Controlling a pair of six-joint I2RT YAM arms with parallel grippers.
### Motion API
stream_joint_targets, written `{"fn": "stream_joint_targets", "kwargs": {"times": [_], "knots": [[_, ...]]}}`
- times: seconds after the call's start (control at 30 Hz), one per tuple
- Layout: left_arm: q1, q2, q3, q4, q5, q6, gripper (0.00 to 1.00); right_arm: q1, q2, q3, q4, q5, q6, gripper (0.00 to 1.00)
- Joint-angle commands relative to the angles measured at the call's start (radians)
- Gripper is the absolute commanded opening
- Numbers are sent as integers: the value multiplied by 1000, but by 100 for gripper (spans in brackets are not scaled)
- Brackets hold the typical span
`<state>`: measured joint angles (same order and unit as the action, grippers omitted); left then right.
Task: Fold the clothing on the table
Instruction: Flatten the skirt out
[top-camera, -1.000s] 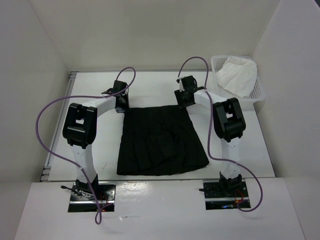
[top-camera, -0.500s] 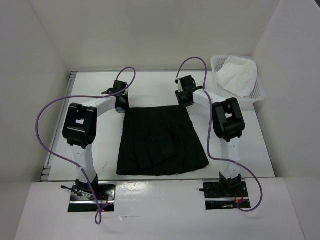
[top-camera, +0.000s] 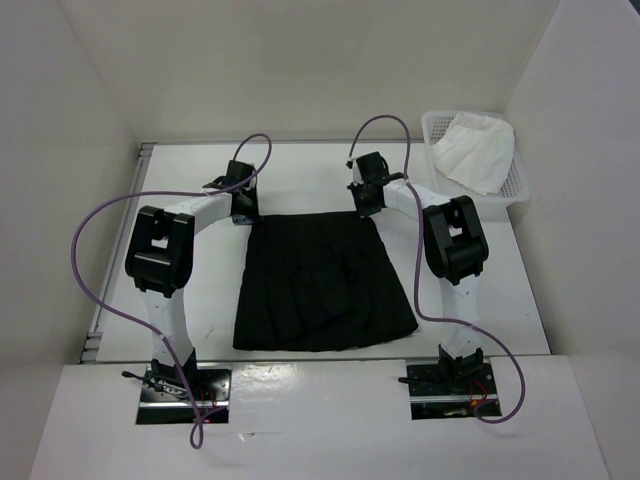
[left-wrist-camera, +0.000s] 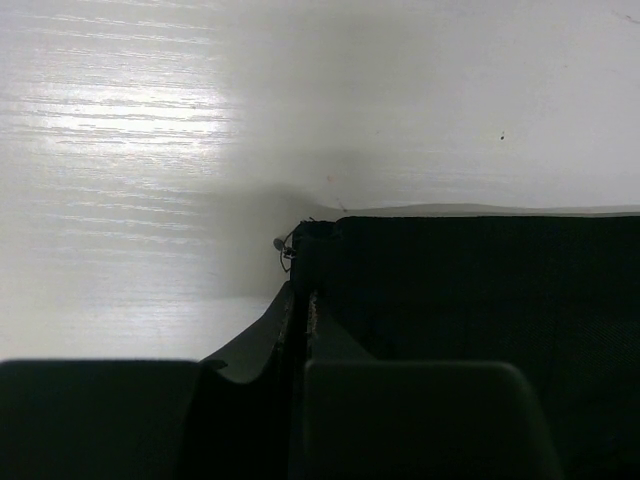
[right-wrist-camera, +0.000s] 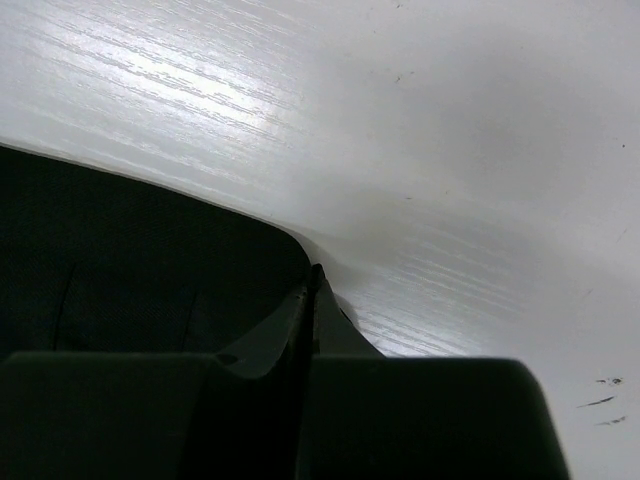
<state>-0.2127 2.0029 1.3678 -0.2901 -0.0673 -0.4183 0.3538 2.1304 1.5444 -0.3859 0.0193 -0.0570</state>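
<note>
At the far waistband corners of the thin black pleated skirt (top-camera: 320, 285), spread flat on the smooth white tabletop (top-camera: 300, 165), the left gripper (left-wrist-camera: 300, 292) and right gripper (right-wrist-camera: 312, 288) pinch fabric tight, so the grasp looks made and the fold probably calls for lifting both corners evenly toward the near hem.

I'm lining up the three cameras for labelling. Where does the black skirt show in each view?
Top external: the skirt lies flat in the middle of the table.
Left wrist: the skirt fills the lower right, its corner at the left gripper.
Right wrist: the skirt fills the lower left, its edge drawn up into the right gripper.
Shared landmark: the white table surface bordering the skirt's far edge.
</note>
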Motion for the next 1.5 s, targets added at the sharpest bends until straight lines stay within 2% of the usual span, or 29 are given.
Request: {"fn": "stream_joint_targets", "kwargs": {"times": [0.0, 0.23, 0.3, 0.47, 0.63, 0.7, 0.77, 0.83, 1.0, 1.07, 1.13, 1.2, 1.3, 1.33, 1.47], "knots": [[6, -52, -16, 12, 3, 18, 0, 7, -32, 6, -62, 21, -6, 0], [6, -248, 5, 3, -3, -25, 0, 7, -191, 82, -139, 10, -4, 0], [-23, -324, 14, -18, -17, -25, 0, 7, -255, 102, -157, 10, -4, 0], [-149, -479, 62, -81, -182, -16, 0, 59, -406, 114, -186, 31, 5, 0], [-224, -653, 41, -81, -236, -36, 0, 100, -598, 114, -218, 56, 5, 0], [-248, -771, 14, -61, -259, -36, 0, 100, -667, 102, -197, 36, 5, 0], [-258, -855, 14, -87, -259, -36, 0, 100, -739, 123, -234, -13, 14, 0], [-289, -909, 28, -107, -282, -36, 0, 100, -789, 138, -246, 13, -9, 0], [-382, -944, 37, -121, -368, -25, 0, 100, -865, 171, -240, -27, -41, 0], [-424, -955, 37, -121, -406, -14, 0, 109, -876, 171, -211, 16, -41, 0], [-471, -955, 80, -136, -416, -5, 0, 79, -865, 223, -275, -127, -41, 0], [-501, -955, 80, -116, -453, 4, 0, 94, -880, 192, -245, -99, -41, 0], [-531, -909, 103, -136, -479, 13, 0, 71, -865, 229, -281, -162, -32, 0], [-556, -900, 126, -161, -470, 13, 0, 50, -865, 247, -297, -230, -32, 0], [-597, -921, 106, -110, -549, 32, 0, 41, -871, 267, -275, -165, -32, 0]]}}
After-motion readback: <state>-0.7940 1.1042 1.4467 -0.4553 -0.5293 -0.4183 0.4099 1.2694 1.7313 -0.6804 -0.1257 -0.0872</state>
